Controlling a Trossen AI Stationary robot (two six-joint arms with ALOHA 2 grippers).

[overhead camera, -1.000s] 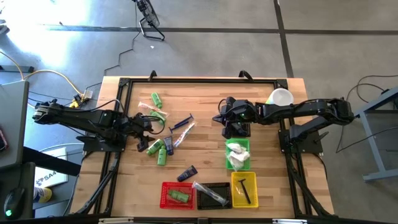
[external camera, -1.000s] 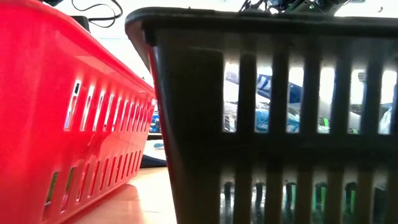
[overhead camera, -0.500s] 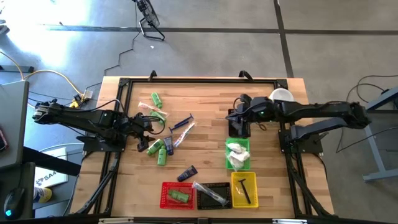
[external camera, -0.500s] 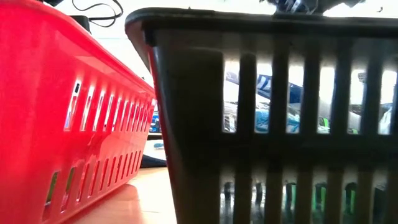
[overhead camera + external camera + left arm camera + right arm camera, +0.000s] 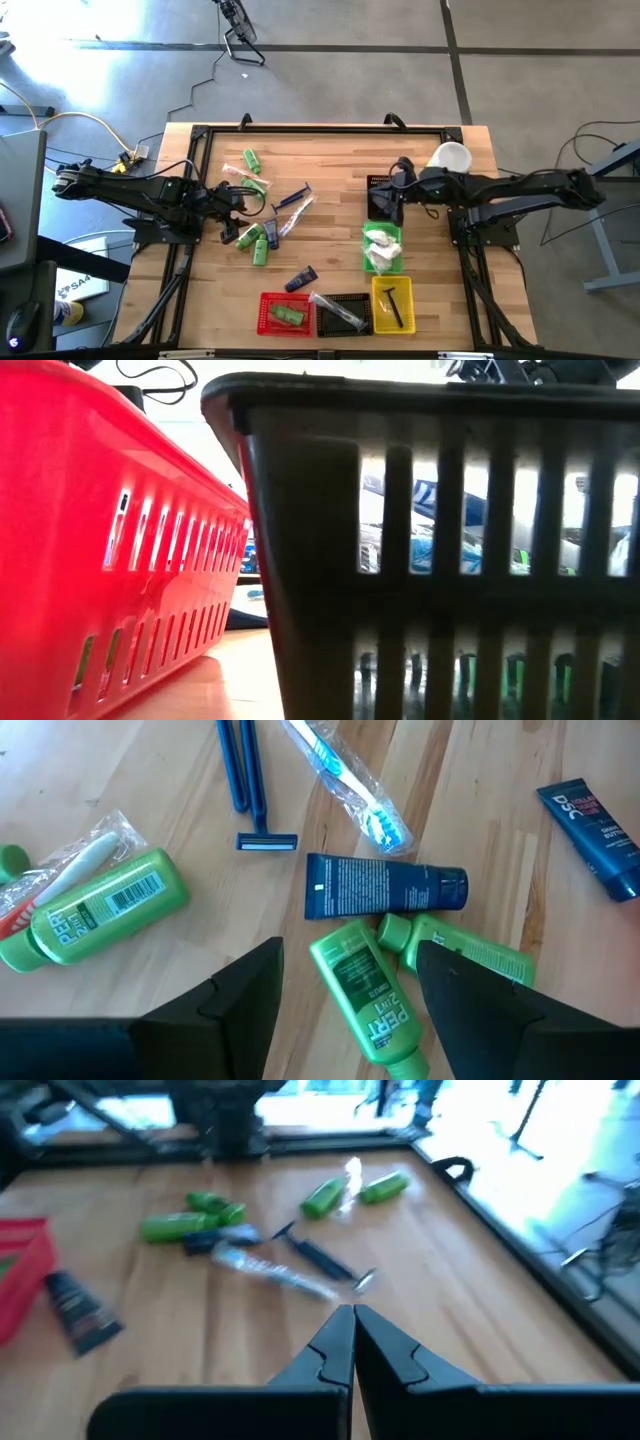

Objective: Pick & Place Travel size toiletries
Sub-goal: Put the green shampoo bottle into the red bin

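Since a second ago your right gripper (image 5: pixel 378 196), jaws pinched shut and empty, has retreated rightward above the green basket (image 5: pixel 392 264); your left gripper (image 5: pixel 345 982) hovers spread over two green bottles (image 5: pixel 372 997) left of centre.

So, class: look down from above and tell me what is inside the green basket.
The green basket holds white packets, crumpled together so they cannot be counted. They cover most of its floor, so anything under them is hidden. The right hand, shut, is just beyond the basket's far end.
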